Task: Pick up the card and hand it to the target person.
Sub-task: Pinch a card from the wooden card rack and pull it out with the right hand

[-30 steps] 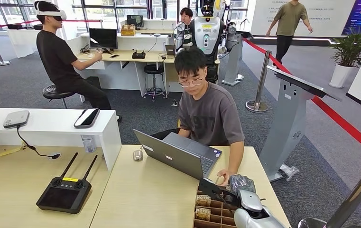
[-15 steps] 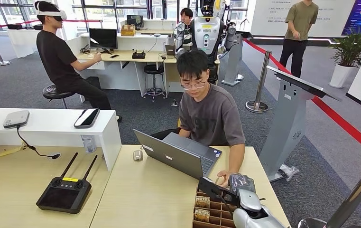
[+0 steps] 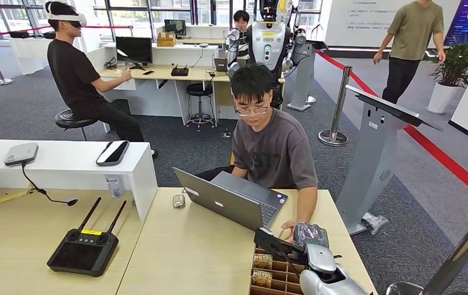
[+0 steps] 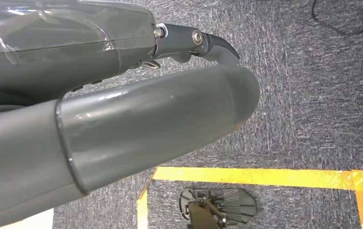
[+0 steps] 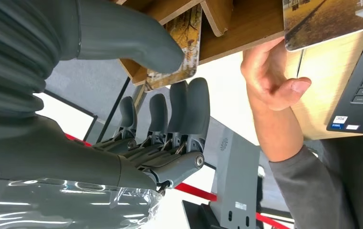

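My right hand (image 3: 310,251) hovers over a wooden compartment box (image 3: 275,281) at the table's near right corner. Several picture cards (image 3: 262,260) stand in its slots. In the right wrist view one autumn-print card (image 5: 185,53) sticks out of the box (image 5: 246,38) between my thumb (image 5: 131,36) and fingers (image 5: 189,102); I cannot tell whether they pinch it. The seated person (image 3: 274,153) in a grey shirt rests a hand (image 3: 289,229) on the table beside the box, seen also as the person's hand (image 5: 272,81). My left hand (image 4: 122,119) hangs over carpet, holding nothing.
A grey laptop (image 3: 228,200) and a small case lie in front of the person. A black controller with antennas (image 3: 87,249) sits on the left table. A grey kiosk stand (image 3: 376,153) and a red rope barrier (image 3: 440,160) are to the right.
My right hand has edged slightly left over the box. A person walking in the background has moved right. The seated person has barely moved.
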You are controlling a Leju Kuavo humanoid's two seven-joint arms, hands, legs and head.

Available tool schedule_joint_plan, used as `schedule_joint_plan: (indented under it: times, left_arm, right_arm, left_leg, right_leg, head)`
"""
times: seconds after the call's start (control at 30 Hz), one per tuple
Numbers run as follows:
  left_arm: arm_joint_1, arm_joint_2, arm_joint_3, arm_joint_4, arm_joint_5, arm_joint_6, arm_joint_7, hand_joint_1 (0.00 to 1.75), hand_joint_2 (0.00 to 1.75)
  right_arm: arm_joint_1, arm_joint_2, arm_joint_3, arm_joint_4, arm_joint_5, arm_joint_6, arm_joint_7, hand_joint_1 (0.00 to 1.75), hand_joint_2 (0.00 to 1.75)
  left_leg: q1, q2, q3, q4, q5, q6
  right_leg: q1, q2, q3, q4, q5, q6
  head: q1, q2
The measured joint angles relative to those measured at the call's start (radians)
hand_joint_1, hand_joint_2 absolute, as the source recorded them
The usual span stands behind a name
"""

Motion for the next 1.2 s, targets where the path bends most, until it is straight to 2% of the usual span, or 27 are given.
schedule_joint_plan:
  times: [0.87,1.0,1.13,1.2]
  left_arm:
    - [0.002,0.000,0.000,0.000,0.003,0.001,-0.001,0.00,0.00]
    - [0.002,0.000,0.000,0.000,0.004,0.001,-0.001,0.00,0.00]
    - [0.002,0.000,0.000,0.000,0.005,0.001,-0.001,0.00,0.00]
    - [0.002,0.000,0.000,0.000,0.005,0.001,-0.001,0.00,0.00]
  right_arm:
    - [-0.003,0.000,0.017,-0.001,0.016,0.041,0.024,1.32,1.75]
    - [-0.003,0.000,0.017,-0.001,0.017,0.045,0.024,1.45,1.75]
    - [-0.003,0.000,0.017,-0.001,0.016,0.053,0.026,1.69,1.75]
    - [-0.004,0.000,0.017,-0.001,0.015,0.055,0.027,1.75,1.75]
  left_leg:
    - [0.000,0.000,0.001,0.000,0.000,0.000]
    - [0.000,0.000,0.001,0.000,0.000,0.000]
    - [0.000,0.000,0.001,0.000,0.000,0.000]
    - [0.000,0.000,0.001,0.000,0.000,0.000]
  right_leg:
    - [0.000,0.000,0.000,0.000,0.000,0.000]
    - [0.000,0.000,0.001,0.000,0.000,0.000]
    - [0.000,0.000,0.001,0.000,0.000,0.000]
    - [0.000,0.000,0.001,0.000,0.000,0.000]
  head:
    - [0.000,0.000]
    - [0.000,0.000]
    - [0.000,0.000]
    - [0.000,0.000]
